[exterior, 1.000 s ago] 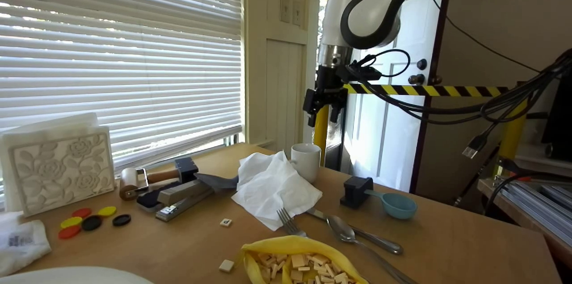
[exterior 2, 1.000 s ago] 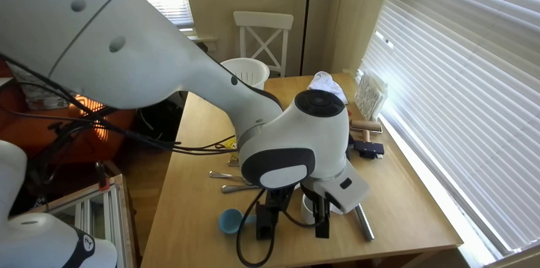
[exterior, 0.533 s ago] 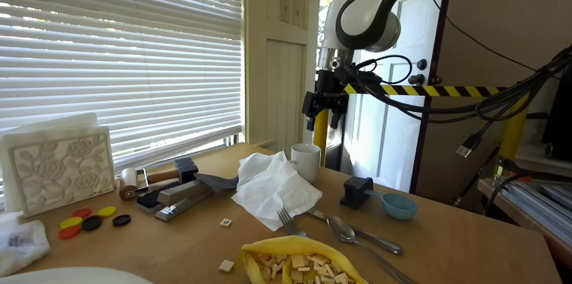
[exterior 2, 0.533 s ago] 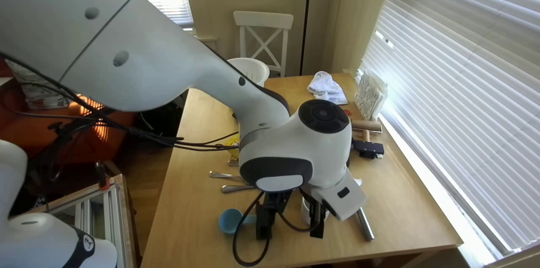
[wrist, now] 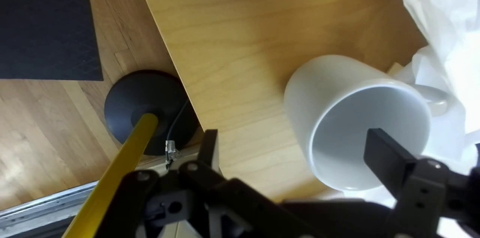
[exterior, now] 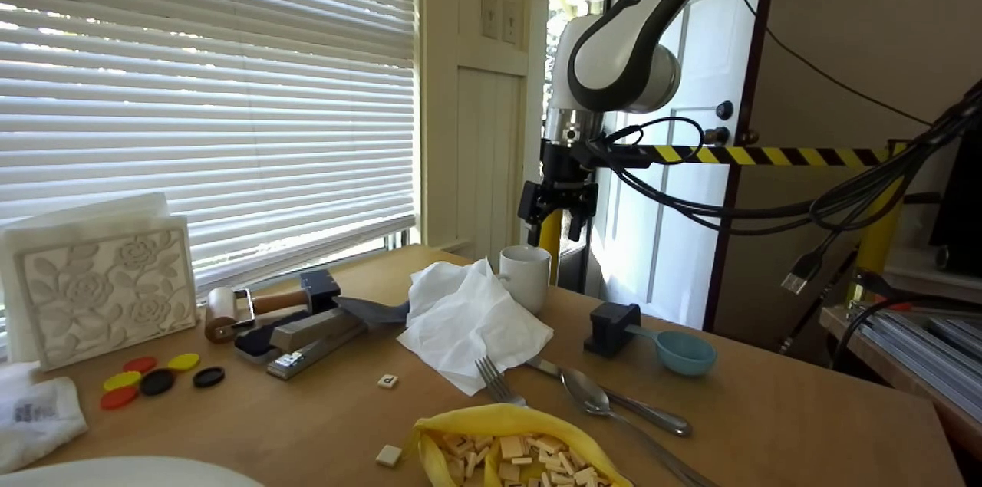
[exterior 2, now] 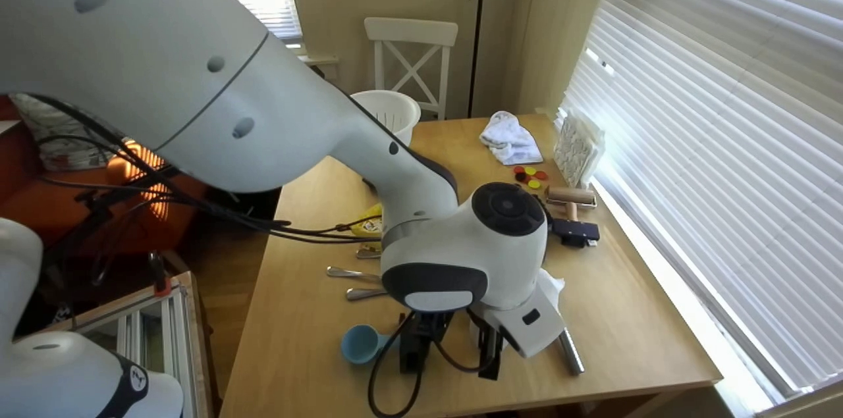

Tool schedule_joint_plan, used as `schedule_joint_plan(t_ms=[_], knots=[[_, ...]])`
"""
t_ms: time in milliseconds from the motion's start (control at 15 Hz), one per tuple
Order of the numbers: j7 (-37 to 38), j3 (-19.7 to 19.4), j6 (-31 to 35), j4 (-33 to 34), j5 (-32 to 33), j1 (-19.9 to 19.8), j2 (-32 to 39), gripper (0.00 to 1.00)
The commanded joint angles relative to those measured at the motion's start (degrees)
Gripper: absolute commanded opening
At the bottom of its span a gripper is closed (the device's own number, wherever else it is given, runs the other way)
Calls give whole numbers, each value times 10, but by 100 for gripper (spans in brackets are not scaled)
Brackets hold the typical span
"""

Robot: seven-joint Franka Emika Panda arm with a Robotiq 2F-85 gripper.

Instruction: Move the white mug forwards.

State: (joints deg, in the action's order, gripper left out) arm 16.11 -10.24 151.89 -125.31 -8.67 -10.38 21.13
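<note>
The white mug stands upright near the table's edge in an exterior view, beside crumpled white tissue. In the wrist view the mug is at right of centre, its handle pointing toward the tissue. In an exterior view the arm hides most of the mug. My gripper is open and empty, pointing down just above the mug. In the wrist view one finger of the gripper overlaps the mug's opening, and the other is over the table's edge. I cannot tell whether a fingertip is inside the rim.
A black block and blue scoop lie near the mug. A spoon, knife, fork and yellow bag of tiles lie in front. A stapler is left of the tissue in an exterior view. The table edge runs close to the mug.
My gripper has come down toward the mug, from well above it to just over its rim. It has stayed open. The mug and the other things have not moved.
</note>
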Motion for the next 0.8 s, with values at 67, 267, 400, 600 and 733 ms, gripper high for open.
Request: schedule_joint_plan(t_ms=[67, 267, 400, 600, 733], knots=[[-11, 13, 37, 23, -31, -6, 37, 84], [-13, 20, 40, 31, -47, -12, 48, 56], [-13, 23, 38, 35, -58, -14, 54, 43], [-12, 23, 38, 38, -65, -14, 61, 19], [-6, 18, 39, 37, -61, -10, 60, 5]])
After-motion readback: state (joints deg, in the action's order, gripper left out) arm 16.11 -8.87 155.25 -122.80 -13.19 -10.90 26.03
